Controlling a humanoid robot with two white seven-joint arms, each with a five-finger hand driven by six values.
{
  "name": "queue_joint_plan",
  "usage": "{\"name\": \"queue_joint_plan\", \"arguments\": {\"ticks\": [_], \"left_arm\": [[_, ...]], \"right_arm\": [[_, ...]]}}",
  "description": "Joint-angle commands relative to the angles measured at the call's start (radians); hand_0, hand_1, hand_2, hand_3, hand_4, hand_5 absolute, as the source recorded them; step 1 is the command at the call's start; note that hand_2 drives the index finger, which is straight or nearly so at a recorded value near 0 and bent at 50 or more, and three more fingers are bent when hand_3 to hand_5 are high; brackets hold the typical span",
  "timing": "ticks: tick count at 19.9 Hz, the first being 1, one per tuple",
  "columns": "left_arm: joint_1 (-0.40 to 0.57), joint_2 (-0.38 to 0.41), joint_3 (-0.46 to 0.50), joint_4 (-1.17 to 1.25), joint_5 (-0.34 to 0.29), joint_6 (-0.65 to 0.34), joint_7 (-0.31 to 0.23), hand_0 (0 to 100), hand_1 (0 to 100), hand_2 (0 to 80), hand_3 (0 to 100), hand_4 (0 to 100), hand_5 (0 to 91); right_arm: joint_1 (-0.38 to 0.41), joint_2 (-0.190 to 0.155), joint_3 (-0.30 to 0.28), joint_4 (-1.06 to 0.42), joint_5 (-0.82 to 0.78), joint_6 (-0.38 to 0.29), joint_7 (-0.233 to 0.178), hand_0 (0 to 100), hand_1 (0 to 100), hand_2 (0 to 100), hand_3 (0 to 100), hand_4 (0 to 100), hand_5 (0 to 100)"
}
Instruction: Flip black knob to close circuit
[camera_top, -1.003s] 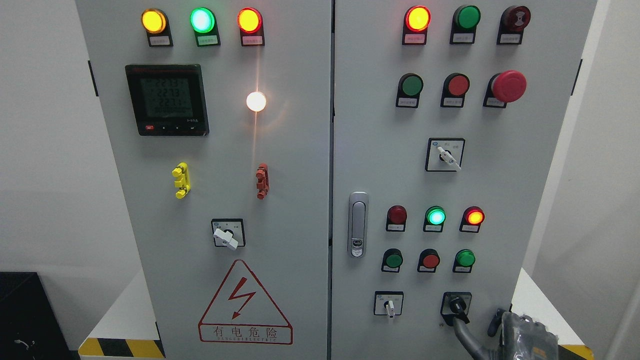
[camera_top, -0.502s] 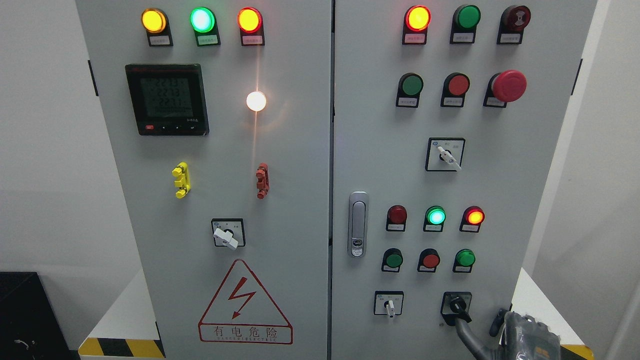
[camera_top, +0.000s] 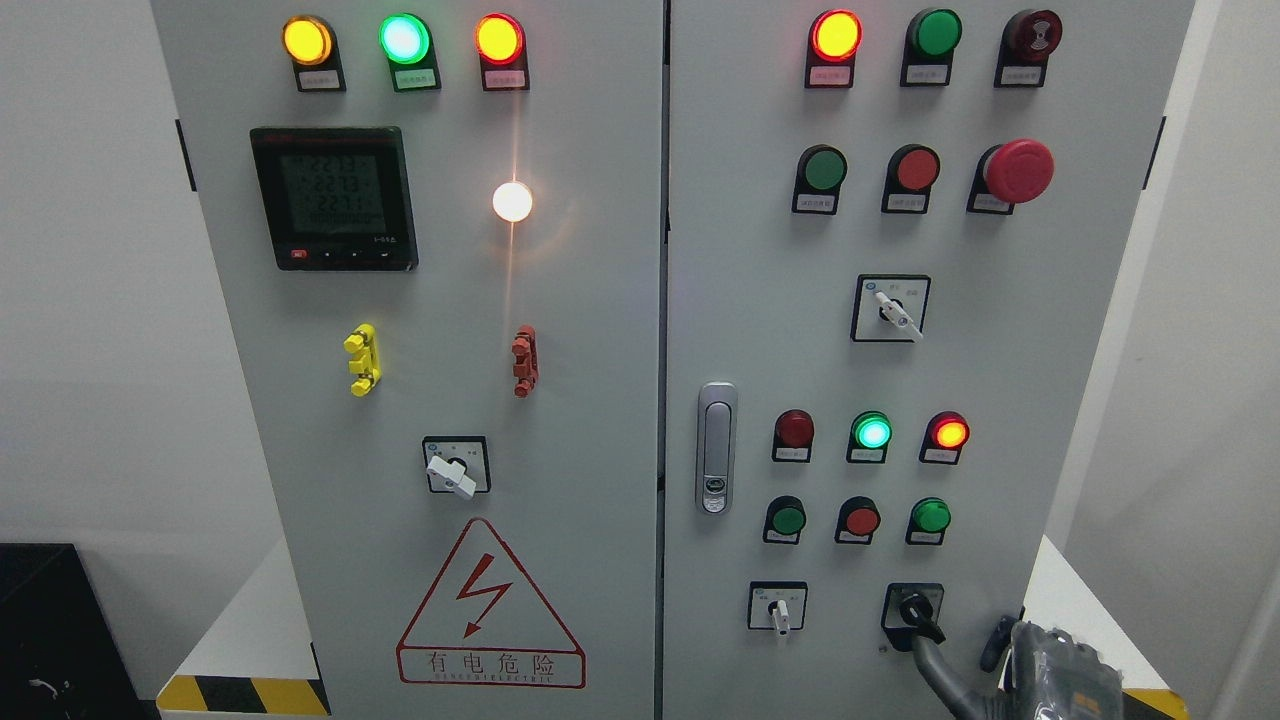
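Head view, cabinet: a grey two-door cabinet (camera_top: 560, 300) is seen head-on, with lamps, push buttons and rotary switches across both doors.
Head view, task's thing: the black knob (camera_top: 915, 612) is found at the lower right of the right door, on a black square plate, just right of a white-handled switch (camera_top: 778, 610).
Head view, right hand: the right hand (camera_top: 1050, 670) is seen at the bottom right corner, low beside the cabinet; one dark finger (camera_top: 935, 665) is stretched up-left, and its tip is met by the lower end of the knob's lever.
Fingers: nothing is grasped; the one finger is laid against the lever, and the state of the others cannot be told, as they are cut off by the frame's edge.
Left hand: not shown.
Knob direction: the lever's long axis is set on a diagonal, and it is pointed down and to the right.
Step in hand: the turning of the knob is judged to be under way, by a push of one finger.
Next move: a sideways push on the lever's end is called for, with contact kept so that the tip is not slipped off the short lever.
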Motion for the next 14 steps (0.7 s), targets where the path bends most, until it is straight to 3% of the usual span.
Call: {"name": "queue_joint_plan", "arguments": {"ticks": [1,14], "left_arm": [[0.023,0.000,0.000,-0.029,0.000,0.001,0.000,12,56,0.0,0,0,0.0],[0.023,0.000,0.000,-0.029,0.000,0.001,0.000,12,56,0.0,0,0,0.0]], "right_arm": [[-0.001,-0.001,-0.001,-0.005,-0.004,-0.001,-0.002,0,4,69,94,89,100],[0.001,-0.003,0.031,0.002,-0.021,-0.005,0.007,0,5,69,94,89,100]]}}
